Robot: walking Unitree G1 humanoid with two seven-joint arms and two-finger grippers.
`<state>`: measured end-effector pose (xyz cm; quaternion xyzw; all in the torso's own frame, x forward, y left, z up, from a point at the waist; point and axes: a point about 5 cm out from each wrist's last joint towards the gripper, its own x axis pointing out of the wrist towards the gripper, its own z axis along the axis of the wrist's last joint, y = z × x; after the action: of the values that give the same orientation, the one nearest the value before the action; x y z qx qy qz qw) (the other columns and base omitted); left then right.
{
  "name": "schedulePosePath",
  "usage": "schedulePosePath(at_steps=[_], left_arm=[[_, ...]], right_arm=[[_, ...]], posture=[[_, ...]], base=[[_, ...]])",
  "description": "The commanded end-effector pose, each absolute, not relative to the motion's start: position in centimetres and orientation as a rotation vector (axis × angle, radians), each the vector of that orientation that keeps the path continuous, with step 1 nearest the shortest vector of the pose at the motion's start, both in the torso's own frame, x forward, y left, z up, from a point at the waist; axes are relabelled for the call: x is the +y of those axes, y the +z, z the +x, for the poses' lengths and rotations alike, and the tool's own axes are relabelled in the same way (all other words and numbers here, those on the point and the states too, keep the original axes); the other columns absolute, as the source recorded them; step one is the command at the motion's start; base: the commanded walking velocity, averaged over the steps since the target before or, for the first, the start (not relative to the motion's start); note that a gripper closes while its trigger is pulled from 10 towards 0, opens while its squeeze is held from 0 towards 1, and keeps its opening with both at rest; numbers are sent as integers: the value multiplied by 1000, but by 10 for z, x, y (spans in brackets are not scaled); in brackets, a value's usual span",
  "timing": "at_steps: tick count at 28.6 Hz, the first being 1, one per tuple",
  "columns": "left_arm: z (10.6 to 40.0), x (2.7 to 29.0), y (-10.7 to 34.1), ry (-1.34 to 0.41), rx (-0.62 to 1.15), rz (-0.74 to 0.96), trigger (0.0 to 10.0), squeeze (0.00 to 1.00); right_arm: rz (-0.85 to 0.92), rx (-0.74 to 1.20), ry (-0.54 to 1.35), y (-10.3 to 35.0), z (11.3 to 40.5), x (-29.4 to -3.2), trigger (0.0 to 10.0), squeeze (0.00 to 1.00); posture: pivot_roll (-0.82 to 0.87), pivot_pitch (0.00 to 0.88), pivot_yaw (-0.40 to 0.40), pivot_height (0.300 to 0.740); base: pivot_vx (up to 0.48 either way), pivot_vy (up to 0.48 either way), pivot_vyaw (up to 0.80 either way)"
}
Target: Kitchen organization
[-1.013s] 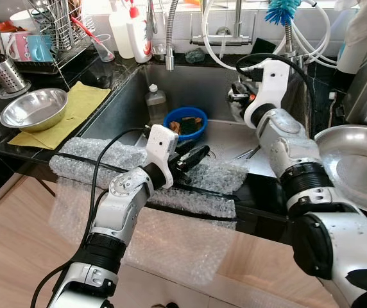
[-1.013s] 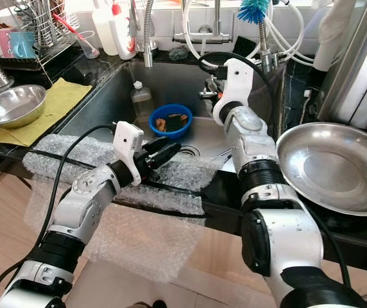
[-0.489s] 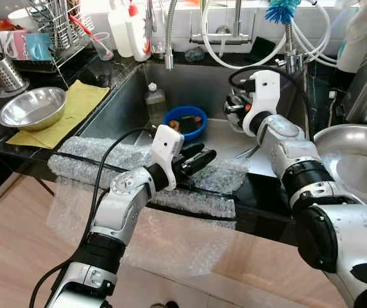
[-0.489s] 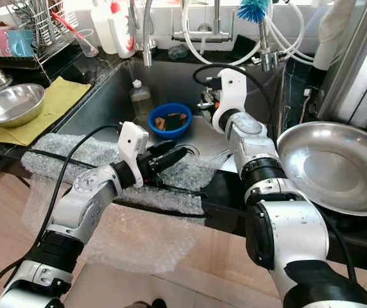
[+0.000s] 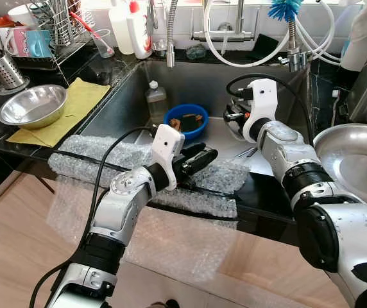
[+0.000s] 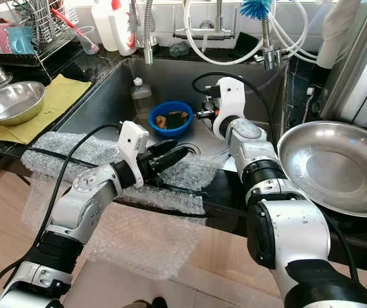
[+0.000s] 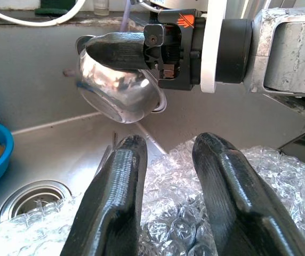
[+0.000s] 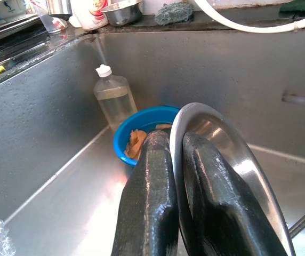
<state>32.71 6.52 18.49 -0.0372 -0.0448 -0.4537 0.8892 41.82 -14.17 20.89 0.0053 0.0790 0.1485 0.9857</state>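
Steel bowls: three, one small bowl (image 7: 121, 90) in the right gripper (image 8: 178, 176), one bowl (image 5: 32, 106) on the yellow cloth (image 5: 74, 106), one large bowl (image 6: 337, 163) on the desk at the right
Blue bowls: one (image 5: 187, 120), in the sink (image 5: 116, 102)
Bottles: one clear bottle (image 8: 113, 101) in the sink, two white bottles (image 5: 131, 25) behind it
Grippers: two, with the left gripper (image 7: 166, 176) above one bubble wrap sheet (image 5: 132, 157)
Blue brushes: one (image 5: 285, 9)

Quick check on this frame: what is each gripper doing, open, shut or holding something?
Left gripper: open, empty, held just above the bubble wrap at the sink's front edge.
Right gripper: shut on the rim of a small steel bowl, held above the sink.
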Motion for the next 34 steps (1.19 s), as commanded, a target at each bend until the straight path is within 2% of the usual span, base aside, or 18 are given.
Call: schedulePosePath(at_steps=[1,9,10,11,13,14,15,16,26,34], left_arm=[[324,67,178,-956,-53,-60,10000,0],[323,67,177,-959,-44,-53,10000,0],[323,67,177,-959,-44,-53,10000,0],[323,67,177,-960,-42,-53,10000,0],[323,67,176,-960,-40,-52,10000,0],[323,67,176,-960,-40,-52,10000,0],[323,67,176,-960,-39,-51,10000,0],[322,67,176,-960,-39,-51,10000,0],[322,67,175,-957,-37,-43,10000,0],[323,67,174,-951,-38,-41,10000,0]], right_arm=[[2,152,310,215,420,-137,10000,0],[3,168,305,210,419,-136,10000,4],[4,169,305,210,419,-136,10000,729],[2,170,308,210,419,-136,10000,969],[0,170,309,210,419,-136,10000,961],[-1,170,308,210,419,-136,10000,639],[-3,171,306,210,419,-136,10000,51],[-4,171,305,210,419,-136,10000,0],[-8,154,289,212,420,-137,10000,0],[-67,17,264,242,423,-136,10000,0]], posture=[[-80,97,117,740],[-77,96,116,740],[-77,97,117,740],[-77,97,117,740],[-77,97,117,740],[-79,97,116,740],[-77,96,115,740],[-77,96,115,740],[-77,96,116,740],[-80,95,118,740]], base=[[0,0,0],[0,0,0],[0,0,0],[0,0,0],[0,0,0],[0,0,0],[0,0,0],[0,0,0],[0,0,0],[0,0,0]])
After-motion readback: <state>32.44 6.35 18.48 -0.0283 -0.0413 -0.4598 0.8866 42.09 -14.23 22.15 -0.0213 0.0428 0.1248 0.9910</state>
